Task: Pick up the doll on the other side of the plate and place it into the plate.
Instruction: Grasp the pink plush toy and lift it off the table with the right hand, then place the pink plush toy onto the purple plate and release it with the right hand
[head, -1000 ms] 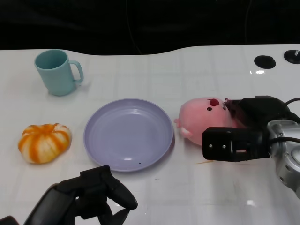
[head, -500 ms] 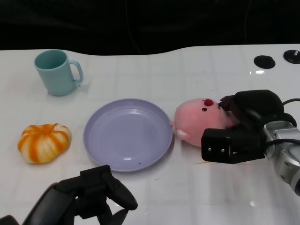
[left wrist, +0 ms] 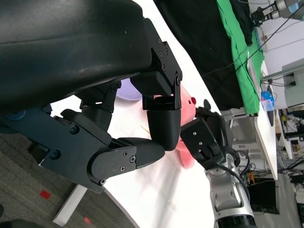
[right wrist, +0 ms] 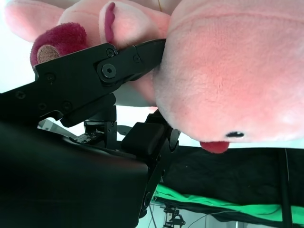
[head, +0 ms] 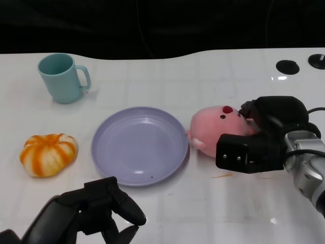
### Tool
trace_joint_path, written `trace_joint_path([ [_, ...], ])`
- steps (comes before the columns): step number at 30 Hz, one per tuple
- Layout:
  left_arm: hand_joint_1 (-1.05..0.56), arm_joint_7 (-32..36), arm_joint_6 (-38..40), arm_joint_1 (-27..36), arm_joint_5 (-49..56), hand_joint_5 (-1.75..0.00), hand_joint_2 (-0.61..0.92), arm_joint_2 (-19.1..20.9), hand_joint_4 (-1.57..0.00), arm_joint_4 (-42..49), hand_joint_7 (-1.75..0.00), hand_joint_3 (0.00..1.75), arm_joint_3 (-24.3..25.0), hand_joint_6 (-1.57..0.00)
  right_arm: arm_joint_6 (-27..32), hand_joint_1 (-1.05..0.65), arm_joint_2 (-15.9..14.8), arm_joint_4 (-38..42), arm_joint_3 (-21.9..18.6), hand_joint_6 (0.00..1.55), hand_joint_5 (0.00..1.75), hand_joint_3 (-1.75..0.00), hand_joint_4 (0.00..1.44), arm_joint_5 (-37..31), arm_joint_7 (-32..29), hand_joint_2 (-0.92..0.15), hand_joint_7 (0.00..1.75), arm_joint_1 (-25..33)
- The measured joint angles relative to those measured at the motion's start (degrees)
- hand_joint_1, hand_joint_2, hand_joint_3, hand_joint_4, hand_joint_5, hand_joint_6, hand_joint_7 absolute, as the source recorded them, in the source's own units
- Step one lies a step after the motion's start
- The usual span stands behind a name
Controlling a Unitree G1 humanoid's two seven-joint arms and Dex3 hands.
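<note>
Presently I note a white table point(head: 203, 76) against black backdrop; right hand point(head: 264, 140) grips the pink doll point(head: 216, 124), left hand point(head: 101, 208) curled empty.

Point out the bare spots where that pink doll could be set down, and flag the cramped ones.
The purple plate holds nothing, so its whole bowl is free. Bare table lies between the teal mug and the plate's far rim. It is crowded at the plate's right edge, where the pink doll sits gripped by the right robot hand.
</note>
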Motion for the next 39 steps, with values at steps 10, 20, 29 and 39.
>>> trace_joint_path([
  [10,-0.42,0.00,-1.13,-0.13,0.14,-1.63,0.74,0.17,-0.72,0.62,-1.15,0.73,0.22,-0.74,-4.26,-0.25,-1.43,-6.15,-5.34,0.71,1.75,-1.06,0.95,4.67,-2.40,-0.49,1.74,4.89],
  [20,-0.41,-0.01,-4.10,0.33,0.94,-1.68,0.71,0.56,-0.69,2.03,-1.28,0.80,-0.73,-0.79,-4.55,-0.19,-0.05,-18.58,-9.89,0.76,1.75,-1.29,0.97,9.68,-0.26,-0.39,1.75,6.60],
  [29,-0.36,0.01,-4.14,1.49,0.95,-1.68,0.67,0.39,-0.64,2.29,-1.41,0.89,-2.32,-0.78,-4.65,-0.21,4.08,-23.72,-8.90,0.76,1.75,-1.41,0.97,9.47,2.61,-0.31,1.75,6.67],
  [39,-0.36,0.07,-6.19,1.71,4.40,-1.68,0.67,-0.54,-0.65,3.49,-1.45,0.93,-5.55,-0.75,-6.00,-0.22,10.13,-21.69,-5.78,0.79,1.75,-1.39,1.00,9.70,7.25,-0.27,1.74,0.91],
])
